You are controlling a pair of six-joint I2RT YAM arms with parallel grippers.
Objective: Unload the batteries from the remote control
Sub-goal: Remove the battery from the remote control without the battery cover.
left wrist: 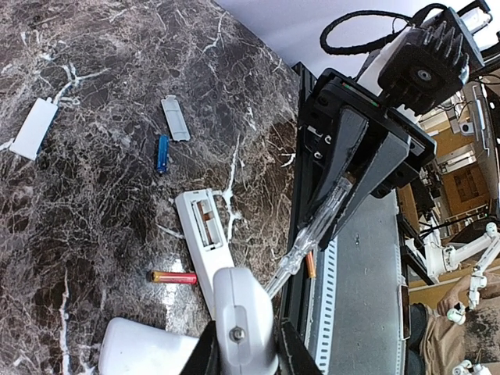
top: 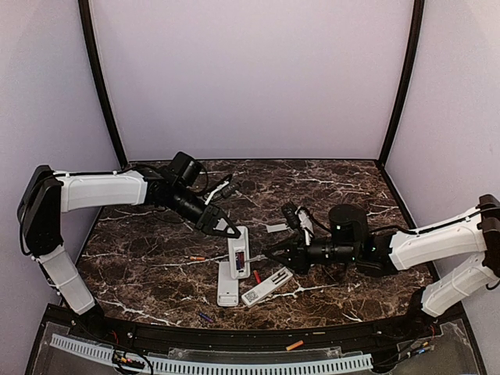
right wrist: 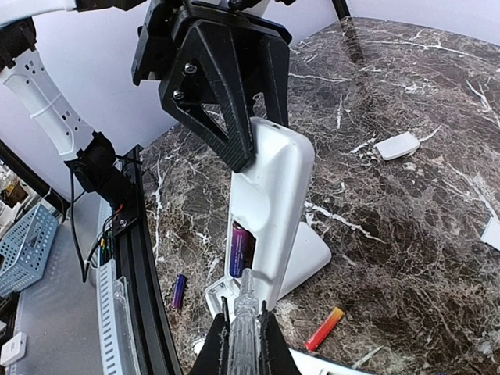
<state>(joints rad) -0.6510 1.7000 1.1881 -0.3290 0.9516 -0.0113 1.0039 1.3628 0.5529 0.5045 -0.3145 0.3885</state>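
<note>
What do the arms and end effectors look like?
The left arm and right arm have white shells, black joints and thin black cables. The left end effector and right end effector are black with triangular fingers; the right holds a clear plastic tool.

The tabletop [top: 336,183] is dark brown marble with white veins. A small pale cover [top: 276,228] lies flat near its middle. The left wrist view shows a white cover [left wrist: 34,127] at the left and a grey cover [left wrist: 175,118] further right, well apart. Lilac walls [top: 250,78] close the back and sides, with black posts [top: 101,86] at the corners. A white slotted strip [top: 234,366] runs along the near edge. A blue basket [right wrist: 27,250] sits off the tabletop.
</note>
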